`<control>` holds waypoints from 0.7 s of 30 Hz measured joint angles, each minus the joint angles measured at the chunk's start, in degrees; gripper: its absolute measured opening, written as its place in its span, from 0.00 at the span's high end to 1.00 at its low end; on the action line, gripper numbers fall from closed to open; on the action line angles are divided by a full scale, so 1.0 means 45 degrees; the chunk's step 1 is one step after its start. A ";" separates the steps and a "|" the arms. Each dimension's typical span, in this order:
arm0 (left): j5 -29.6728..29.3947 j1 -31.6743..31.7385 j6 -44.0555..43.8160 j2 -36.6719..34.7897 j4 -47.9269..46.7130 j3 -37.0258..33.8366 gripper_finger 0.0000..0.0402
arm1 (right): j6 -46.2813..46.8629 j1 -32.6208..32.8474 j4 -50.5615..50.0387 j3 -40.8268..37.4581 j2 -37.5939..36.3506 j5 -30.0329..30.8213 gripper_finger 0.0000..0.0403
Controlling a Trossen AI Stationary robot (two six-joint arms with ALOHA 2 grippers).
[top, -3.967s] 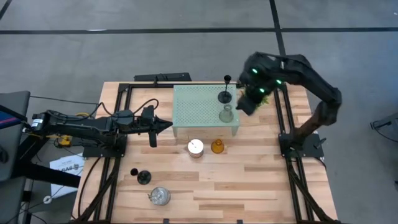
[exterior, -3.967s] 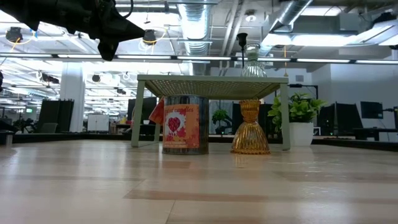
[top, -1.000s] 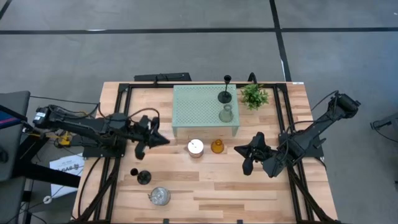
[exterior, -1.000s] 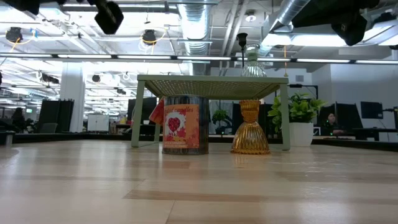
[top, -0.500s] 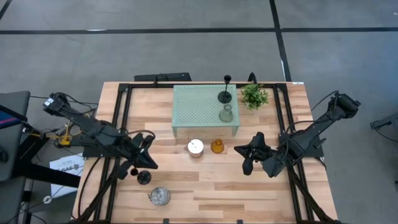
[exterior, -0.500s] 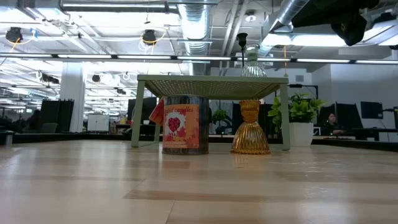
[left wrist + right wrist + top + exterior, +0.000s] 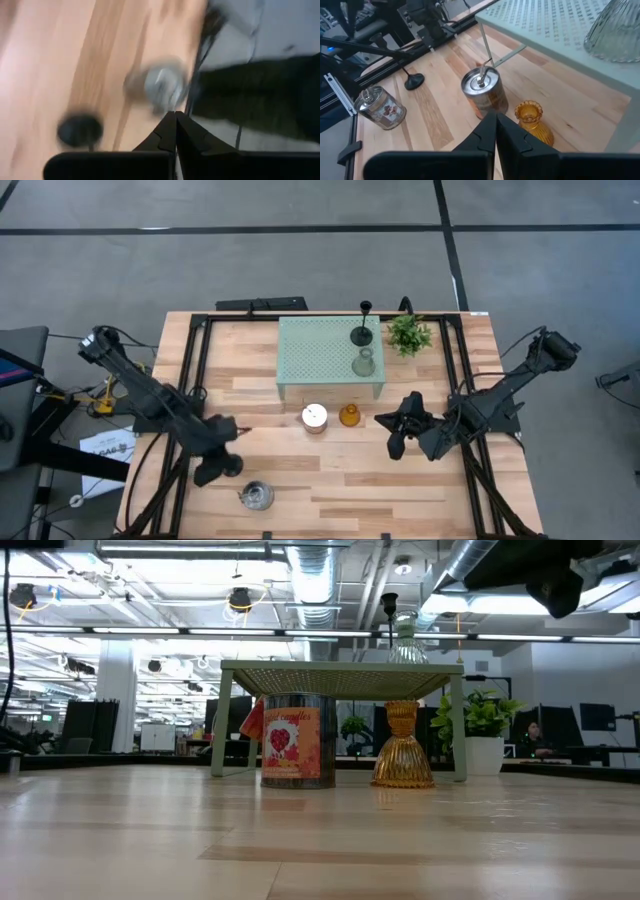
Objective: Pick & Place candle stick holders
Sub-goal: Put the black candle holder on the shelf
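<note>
With fingers pressed together and empty, the left gripper (image 7: 212, 472) was poised over the black holder (image 7: 80, 130) near the silvery cup (image 7: 256, 496), well apart from the green stand (image 7: 330, 355); opening was needed next, while the right gripper (image 7: 393, 435), likewise closed, waited beside the stand.

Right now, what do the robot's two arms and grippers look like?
Both arms are matte black, built of jointed segments with thin black cables alongside. The left gripper and right gripper each end in two dark, tapered fingers with notched inner edges. No markings show.
</note>
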 joint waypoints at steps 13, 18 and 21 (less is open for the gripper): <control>0.2468 0.0146 -0.1369 0.0809 -0.1185 0.1819 0.99 | -0.0044 -0.1065 -0.0084 0.0005 0.0000 -0.0731 1.00; 0.1324 0.0146 -0.1375 0.0780 -0.3837 0.3319 0.99 | -0.0044 -0.1361 -0.0103 0.0005 0.0000 -0.1191 1.00; 0.0813 0.0141 -0.1460 0.0776 -0.5603 0.3498 0.99 | -0.0044 -0.1406 -0.0104 0.0005 0.0000 -0.1460 1.00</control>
